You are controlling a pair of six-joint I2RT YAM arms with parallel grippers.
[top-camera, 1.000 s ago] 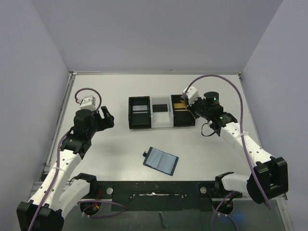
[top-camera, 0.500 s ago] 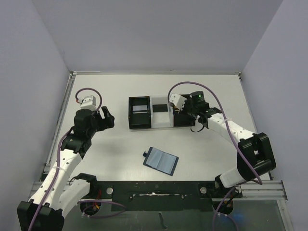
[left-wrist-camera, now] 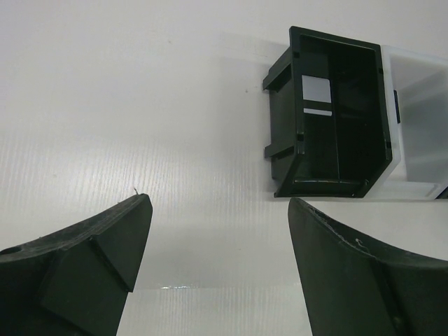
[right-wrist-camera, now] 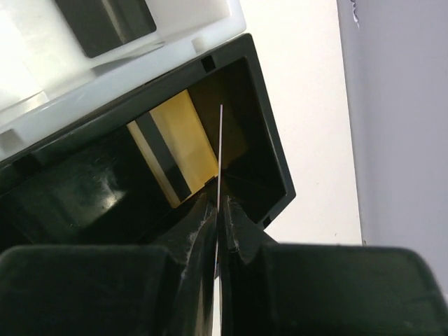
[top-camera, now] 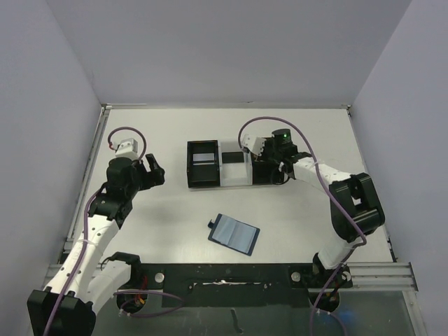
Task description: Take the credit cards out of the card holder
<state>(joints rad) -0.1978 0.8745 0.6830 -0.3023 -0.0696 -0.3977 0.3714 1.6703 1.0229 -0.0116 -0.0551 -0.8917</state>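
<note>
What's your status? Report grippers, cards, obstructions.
Left gripper jaws open, empty. Right gripper jaws shut on thin card, over black box holding gold card. Card holder flat on table. No obstruction seen.

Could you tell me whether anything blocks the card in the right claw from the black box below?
Nothing visible does: the right claw grips the thin card above the open black box, where a gold card lies.

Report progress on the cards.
Done: a pale card lies in the left black box, a gold card in the right black box. In hand: the right gripper pinches a thin card edge-on over that box. Left: dropping it; whether the open wallet holds more, I cannot tell. The left gripper is open, idle.
</note>
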